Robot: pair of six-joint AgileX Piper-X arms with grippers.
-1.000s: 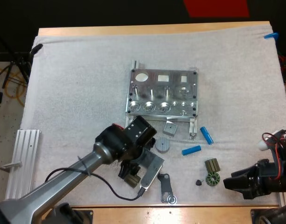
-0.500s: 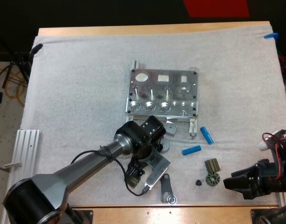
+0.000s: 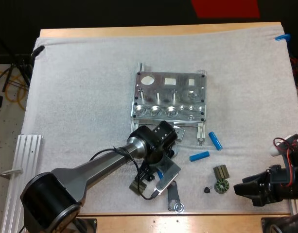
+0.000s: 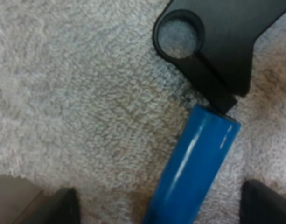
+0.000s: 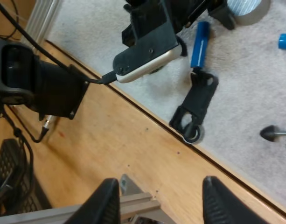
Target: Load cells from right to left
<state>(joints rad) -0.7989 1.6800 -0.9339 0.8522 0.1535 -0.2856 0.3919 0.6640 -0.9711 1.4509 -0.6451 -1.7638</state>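
The metal fixture (image 3: 169, 97) lies mid-mat. My left gripper (image 3: 159, 174) points down just below it, open, with its fingers (image 4: 59, 205) standing either side of a blue cylinder (image 4: 194, 168) and clear of it. That cylinder's (image 5: 199, 44) far end touches a black bracket (image 4: 212, 42) (image 3: 174, 196). Two more blue cylinders (image 3: 215, 140) (image 3: 199, 156) lie right of the fixture's lower corner. My right gripper (image 3: 238, 188) (image 5: 163, 200) hovers open at the mat's lower right, holding nothing.
Dark parts sit near the right gripper: a ribbed block (image 3: 221, 171), a green-black ring (image 3: 221, 186) and a small black cone (image 3: 207, 190). A small grey block (image 3: 177, 132) lies under the fixture. An aluminium rail (image 3: 22, 165) lies off the mat's left edge.
My left arm has swung right and toward the bracket, and its wrist now sits over the blue cylinder. The right arm has not moved.
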